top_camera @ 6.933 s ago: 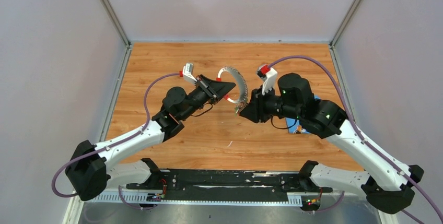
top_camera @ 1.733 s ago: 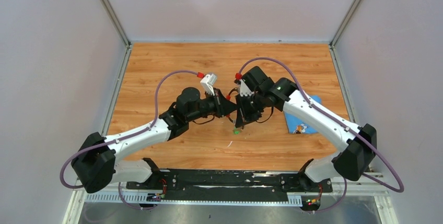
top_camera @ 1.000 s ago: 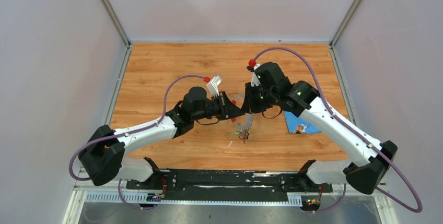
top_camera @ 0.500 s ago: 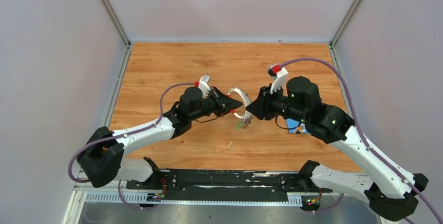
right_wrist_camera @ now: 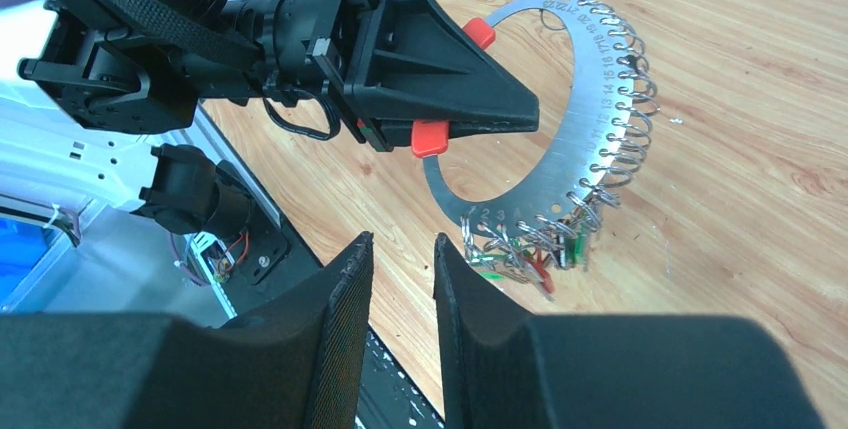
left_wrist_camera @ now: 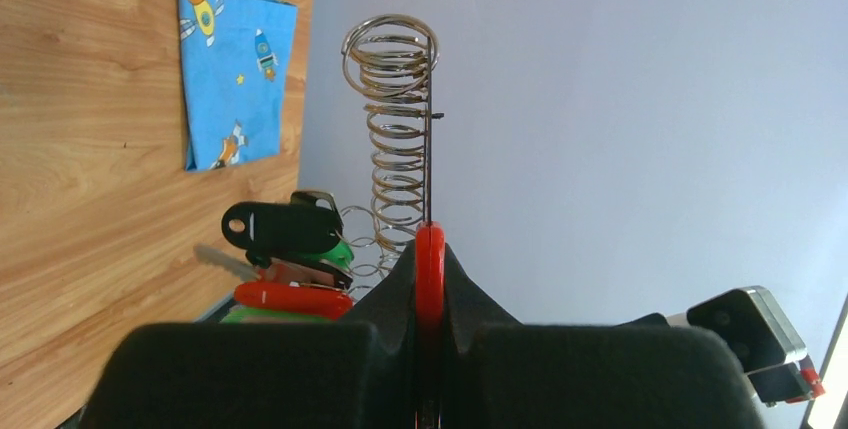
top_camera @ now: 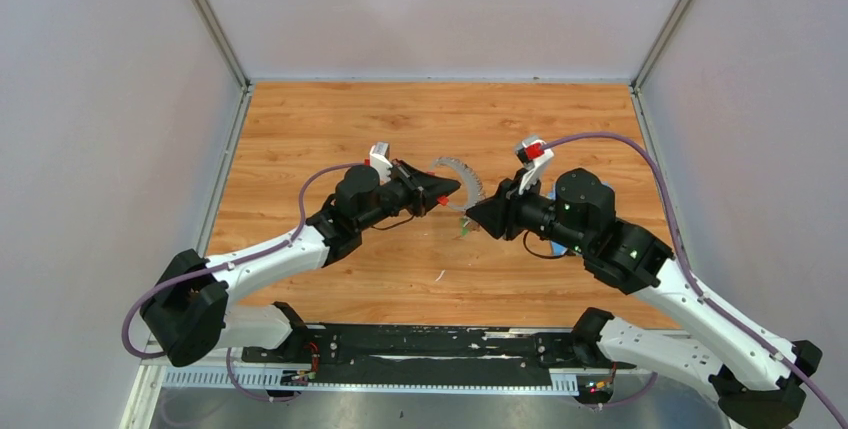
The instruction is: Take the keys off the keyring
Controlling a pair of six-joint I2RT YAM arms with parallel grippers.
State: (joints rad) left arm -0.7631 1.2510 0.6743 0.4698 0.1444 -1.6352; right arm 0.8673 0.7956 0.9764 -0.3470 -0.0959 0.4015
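**Right pincer hovers empty, keys still threaded**

The keyring [right_wrist_camera: 603, 77] hangs above the bench [top_camera: 330, 119], its red part clenched in the left pincer [right_wrist_camera: 518, 115]. The keys [right_wrist_camera: 528, 251] bunch at its lower end. The right pincer [right_wrist_camera: 398, 249], over the ring a second ago, still covers its lower end from the top, released and empty. Another grab looks necessary.

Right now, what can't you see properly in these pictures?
- The keys: bunched in the right wrist view, tiny from the top, so uncountable.
- The keyring: the left gripper covers where it clamps the red part.
- The blue cloth: the right arm hides nearly all of it from the top.
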